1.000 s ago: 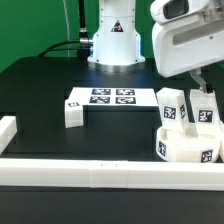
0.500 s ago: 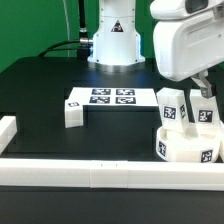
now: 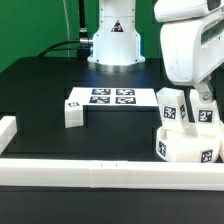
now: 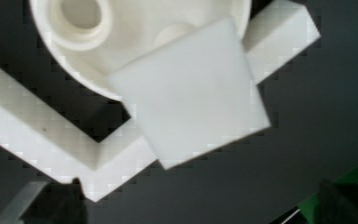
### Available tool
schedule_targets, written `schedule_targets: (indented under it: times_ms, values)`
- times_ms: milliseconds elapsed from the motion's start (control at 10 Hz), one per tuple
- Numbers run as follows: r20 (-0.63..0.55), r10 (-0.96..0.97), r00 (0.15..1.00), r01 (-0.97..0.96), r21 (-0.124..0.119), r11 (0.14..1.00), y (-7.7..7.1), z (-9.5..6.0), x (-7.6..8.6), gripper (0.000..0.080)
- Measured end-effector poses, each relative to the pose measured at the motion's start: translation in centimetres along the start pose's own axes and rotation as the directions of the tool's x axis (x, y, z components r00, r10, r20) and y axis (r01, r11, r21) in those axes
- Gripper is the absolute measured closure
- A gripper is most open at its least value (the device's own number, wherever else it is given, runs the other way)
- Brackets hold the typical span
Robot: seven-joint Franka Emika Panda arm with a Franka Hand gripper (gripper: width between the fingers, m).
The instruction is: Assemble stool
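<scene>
The stool's round white seat rests at the exterior view's right, against the front rail. Two tagged leg blocks stand upright on it. A third leg block lies loose at the exterior view's left. My gripper hangs just above the two standing legs, open and holding nothing. In the wrist view a leg block and the seat with a round socket fill the picture. The dark fingertips sit at the picture's edges, wide apart, and the gripper has nothing in it.
The marker board lies flat in the middle of the black table, in front of the arm's base. Long white border rails run along the front and the left. A rail corner shows in the wrist view.
The arm's hand has sunk slightly and shifted a little toward the exterior view's left. The jaws stayed open. The seat and the leg blocks have not moved.
</scene>
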State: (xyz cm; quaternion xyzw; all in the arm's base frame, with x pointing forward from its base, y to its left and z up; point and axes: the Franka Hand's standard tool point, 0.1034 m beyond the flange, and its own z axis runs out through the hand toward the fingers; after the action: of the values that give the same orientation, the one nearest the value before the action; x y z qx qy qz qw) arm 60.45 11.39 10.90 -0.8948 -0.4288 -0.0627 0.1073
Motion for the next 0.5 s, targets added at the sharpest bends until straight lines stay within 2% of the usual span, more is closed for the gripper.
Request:
schedule_targets:
  times_ms: [100,200,300,500]
  values:
    - [0.006,-0.106,0.994,0.106,-0.017,0.994,0.2,0.1,-0.1,0.0151]
    - [0.007,-0.174,0.985,0.175,-0.062,0.983,0.4,0.6,-0.4,0.0151]
    - [0.014,-0.187,0.982,0.188,-0.075,0.979,0.1,1.2,-0.9,0.0151]
    - [0.024,-0.194,0.981,0.195,-0.075,0.978,0.2,1.5,-1.3,0.0151]
